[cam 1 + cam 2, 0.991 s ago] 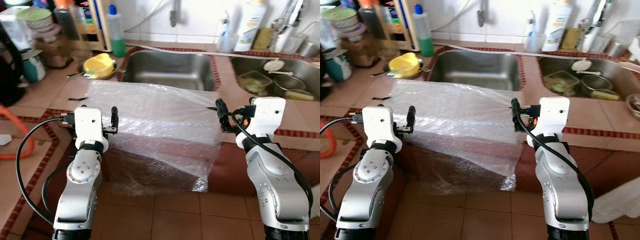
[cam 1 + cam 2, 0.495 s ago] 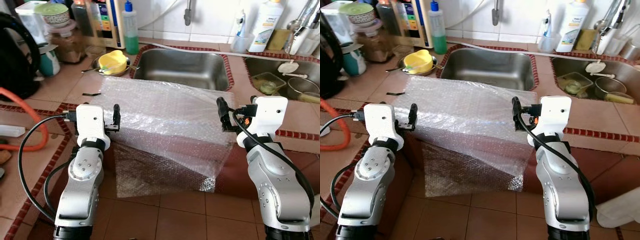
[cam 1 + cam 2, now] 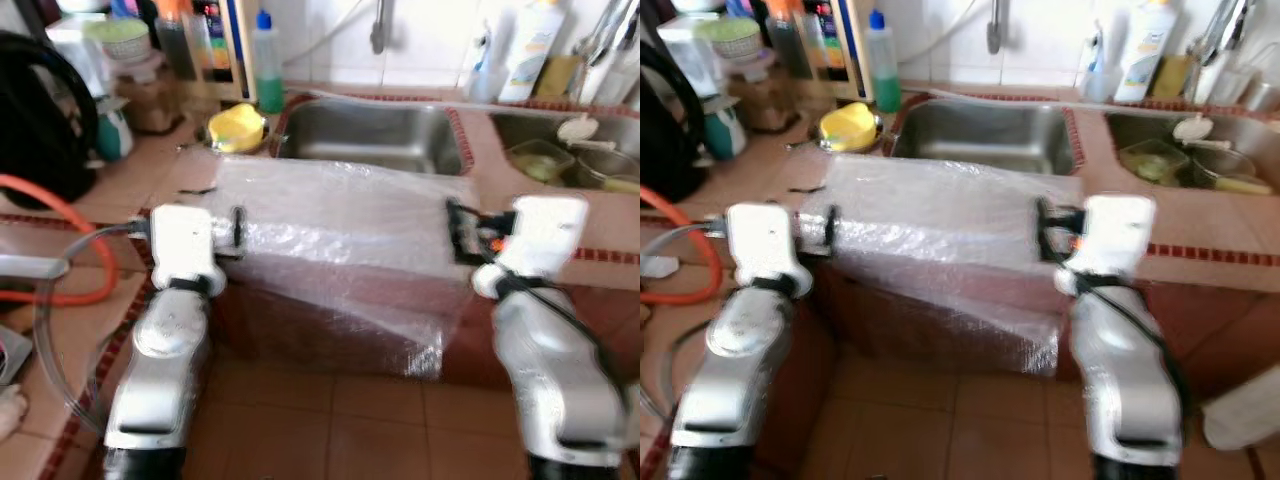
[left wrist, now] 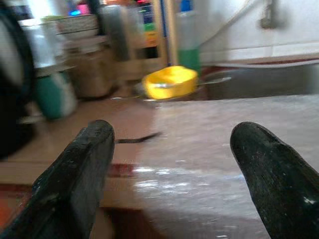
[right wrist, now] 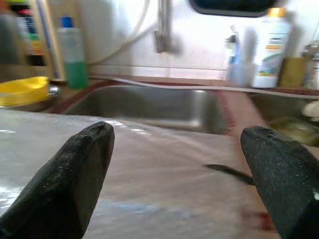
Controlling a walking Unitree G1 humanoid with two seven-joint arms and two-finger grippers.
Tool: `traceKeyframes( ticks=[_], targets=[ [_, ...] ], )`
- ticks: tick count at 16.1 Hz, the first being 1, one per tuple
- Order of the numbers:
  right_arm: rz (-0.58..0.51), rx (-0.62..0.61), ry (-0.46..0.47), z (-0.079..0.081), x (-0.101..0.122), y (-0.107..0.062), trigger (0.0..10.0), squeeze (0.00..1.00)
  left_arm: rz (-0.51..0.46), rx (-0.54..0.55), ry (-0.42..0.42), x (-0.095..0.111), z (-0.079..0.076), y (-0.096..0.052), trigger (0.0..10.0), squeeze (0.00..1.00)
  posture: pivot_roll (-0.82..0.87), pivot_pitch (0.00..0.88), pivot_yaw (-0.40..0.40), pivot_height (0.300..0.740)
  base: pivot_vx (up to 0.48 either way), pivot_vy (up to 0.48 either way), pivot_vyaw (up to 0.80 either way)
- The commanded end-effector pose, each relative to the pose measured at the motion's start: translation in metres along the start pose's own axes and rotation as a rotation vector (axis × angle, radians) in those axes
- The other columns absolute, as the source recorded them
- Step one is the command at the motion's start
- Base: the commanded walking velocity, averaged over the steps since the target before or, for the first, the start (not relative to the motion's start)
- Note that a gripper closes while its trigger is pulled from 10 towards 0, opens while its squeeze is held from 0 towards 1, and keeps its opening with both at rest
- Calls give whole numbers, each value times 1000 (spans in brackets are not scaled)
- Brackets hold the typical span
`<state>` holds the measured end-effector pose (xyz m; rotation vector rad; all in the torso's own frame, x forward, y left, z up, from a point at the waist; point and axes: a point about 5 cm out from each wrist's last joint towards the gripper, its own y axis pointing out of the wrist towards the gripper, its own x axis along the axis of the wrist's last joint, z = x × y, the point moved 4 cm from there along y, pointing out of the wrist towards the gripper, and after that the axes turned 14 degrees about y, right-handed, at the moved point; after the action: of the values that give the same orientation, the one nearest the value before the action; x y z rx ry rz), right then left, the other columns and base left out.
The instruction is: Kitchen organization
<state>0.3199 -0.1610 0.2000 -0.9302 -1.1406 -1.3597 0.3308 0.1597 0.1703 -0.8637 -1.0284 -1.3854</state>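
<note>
A clear bubble wrap sheet (image 3: 340,215) lies on the tiled counter in front of the steel sink (image 3: 370,130), its near part hanging over the counter's front edge. My left gripper (image 3: 237,228) is at the sheet's left edge, open, its black fingers (image 4: 89,154) spread with the sheet between and beyond them. At the sheet's right edge my right gripper (image 3: 456,228) is open too, fingers (image 5: 84,154) wide apart above the wrap (image 5: 149,184). Neither holds anything. Both eye views are blurred.
A yellow bowl (image 3: 237,128) and a green soap bottle (image 3: 266,60) stand left of the sink. Jars crowd the back left corner (image 3: 120,70). An orange hose (image 3: 60,190) and a black object (image 3: 40,130) lie at the left. A second basin (image 3: 570,160) holds dishes.
The whole picture has shifted and blurred, so the camera is moving. Both grippers are moving, still at the sheet's two sides and open.
</note>
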Motion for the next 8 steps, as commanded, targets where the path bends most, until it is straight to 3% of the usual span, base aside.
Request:
traceKeyframes(
  ticks=[1,2,8],
  targets=[
    [-26,-6,-11,-3,8,0,10000,0,3,-21,-5,0,-5,0,10000,0,-29,72,53,740,0,480,0],
    [-26,-7,-10,-3,8,0,10000,0,3,-21,-5,0,-5,0,10000,0,-29,72,53,740,0,480,0],
    [-48,-22,-12,-7,13,1,10000,0,-33,-8,46,8,-7,3,10000,0,-26,72,46,740,0,0,0]
  ],
)
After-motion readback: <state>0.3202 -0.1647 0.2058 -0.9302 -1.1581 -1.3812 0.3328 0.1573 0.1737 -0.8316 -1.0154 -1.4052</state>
